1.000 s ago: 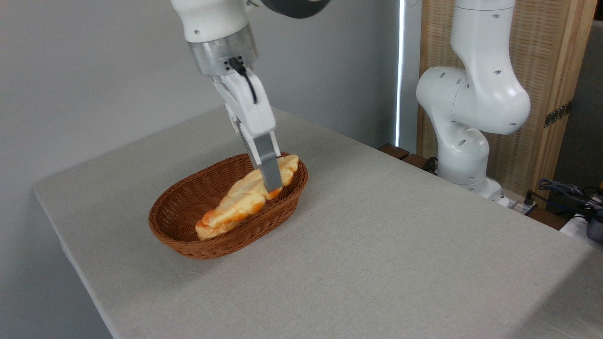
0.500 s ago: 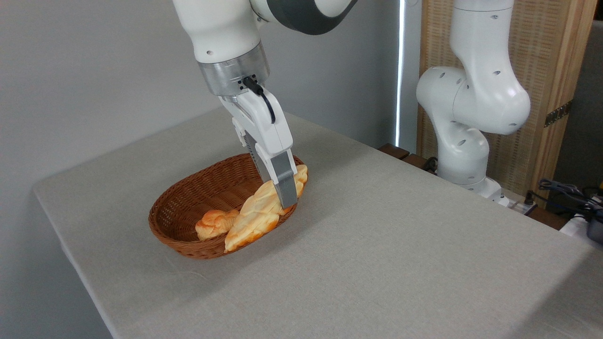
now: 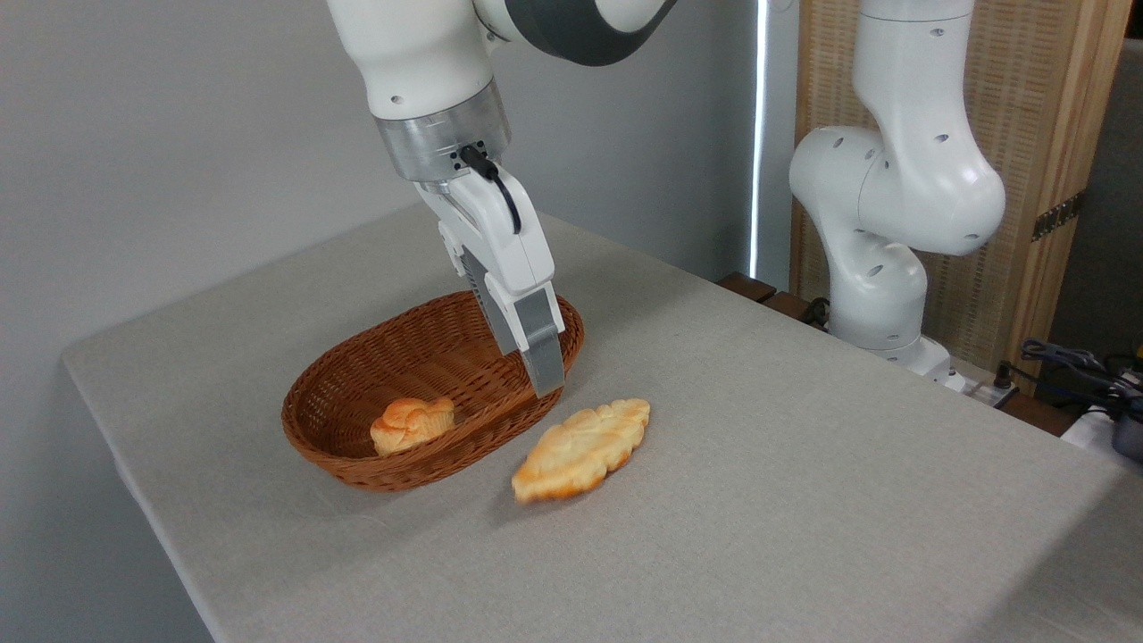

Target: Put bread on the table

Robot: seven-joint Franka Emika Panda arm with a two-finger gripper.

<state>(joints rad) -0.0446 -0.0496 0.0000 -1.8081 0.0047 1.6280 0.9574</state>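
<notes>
Golden loaf: the bread (image 3: pixel 582 438) is lying flat on the grey-beige cloth surface (image 3: pixel 804 500), just beside the basket's near-right wall, long axis running diagonally, browner end pointing toward the camera. Nothing is touching it.
Bread edges: looking slightly blurred, so it may be settling; can't say for sure.
Gripper (image 3: pixel 534 362): hanging above the basket's right rim, tilted, w/ tips pointing down toward the bread but apart from it.
Fingers: seen nearly edge-on, one hiding the other, so the gap isn't readable; I can't tell wide vs narrow. Nothing is showing between them, i.e. they're carrying no load.
Basket (image 3: pixel 357 464): brown wicker oval, sitting on the surface left of the bread. Its wall is standing between the loaf and the bun.
Bun (image 3: pixel 412 422): small orange-brown knotted roll, resting inside the basket at the near end. Not the task's item, so it's fine staying put.
Why this layout: loaf is resting outside the rim on bare cloth, which is what the task is asking for; the gripper is sitting close by and above.
Progress (judgement): placement is looking done, approx. complete.
Next (judgement): probably lifting clear, minding the wicker rim under the tips.
Risk: low; flat loaf, not likely rolling.
</notes>
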